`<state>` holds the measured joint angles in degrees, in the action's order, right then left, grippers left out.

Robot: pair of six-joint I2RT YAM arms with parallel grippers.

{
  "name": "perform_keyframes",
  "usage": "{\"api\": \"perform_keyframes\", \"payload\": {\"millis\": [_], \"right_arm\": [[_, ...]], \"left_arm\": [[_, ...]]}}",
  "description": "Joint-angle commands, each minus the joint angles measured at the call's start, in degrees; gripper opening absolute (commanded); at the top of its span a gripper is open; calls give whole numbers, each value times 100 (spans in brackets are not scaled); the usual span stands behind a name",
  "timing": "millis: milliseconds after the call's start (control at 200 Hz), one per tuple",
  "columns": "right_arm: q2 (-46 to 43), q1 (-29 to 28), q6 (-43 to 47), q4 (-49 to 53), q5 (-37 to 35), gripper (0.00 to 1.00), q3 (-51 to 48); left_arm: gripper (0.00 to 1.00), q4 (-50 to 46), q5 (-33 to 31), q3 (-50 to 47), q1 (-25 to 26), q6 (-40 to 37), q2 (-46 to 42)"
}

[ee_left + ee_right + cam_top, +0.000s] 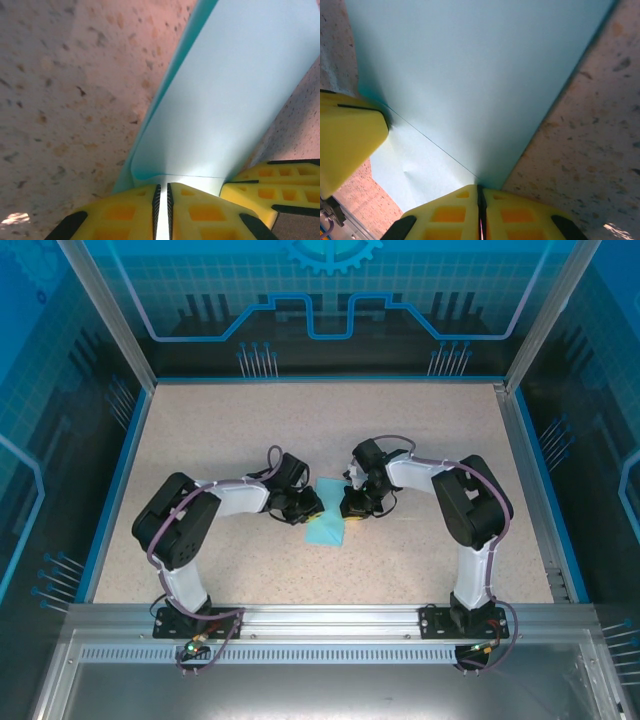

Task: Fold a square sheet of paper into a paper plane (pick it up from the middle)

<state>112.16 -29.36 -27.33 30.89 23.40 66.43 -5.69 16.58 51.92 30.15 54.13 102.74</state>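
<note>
Looking down from the top view, finds the square sheet of paper (326, 530) near the middle of the table (250, 430), a pale cyan patch showing below and between the left gripper (303, 508) and the right gripper (352, 506), both tipped in toward each other and close together. Cannot judge the jaws from up there. Finds no readable writing either: just a gear emblem (330, 252) and circuit-style lines on the blue back wall, no letters. Moving to the left wrist view, shows the left gripper (162, 192) all but closed, a thin slit between the yellow pads with the sheet's pale surface showing through it, so not clamped on the paper. Bows up and away from that spot in a smooth curve, apparently raised off the speckled surface there, with a finger (270, 185) of the right gripper just beside. Turning to the right wrist view, shows the right gripper (481, 192) pressed tight on the same sheet, a fine crease line running from the pinch toward the left gripper's finger (345, 145). Judged from all this: very light, thin, floppy, easily dented, with a small pucker low on the left. Probably slick against smooth pads. Best held with a narrow firm pinch at an edge or on a crease, and never tugged hard between the two arms, for fear of tears or stray creases.
</note>
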Motion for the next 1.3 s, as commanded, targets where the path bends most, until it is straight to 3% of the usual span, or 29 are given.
{"api": "perform_keyframes", "payload": {"millis": [0,315,430,590,985,1296], "right_arm": [[737,-78,87,295,-1495,10,-443],[724,-78,82,268,-1462,10,-448],[703,-72,87,251,-1429,10,-440],[713,-77,65,231,-1408,10,-450],[615,-78,83,158,-1245,9,-451],[122,-78,154,54,-724,10,-146]], "left_arm": [[17,-317,-409,58,-264,-287,36],[17,-375,-295,228,-462,-563,-205],[18,18,151,72,-391,-515,-485],[18,205,237,-121,-112,-498,-755],[12,308,478,-99,197,-331,-46],[11,-139,195,-93,202,-350,175]]}}
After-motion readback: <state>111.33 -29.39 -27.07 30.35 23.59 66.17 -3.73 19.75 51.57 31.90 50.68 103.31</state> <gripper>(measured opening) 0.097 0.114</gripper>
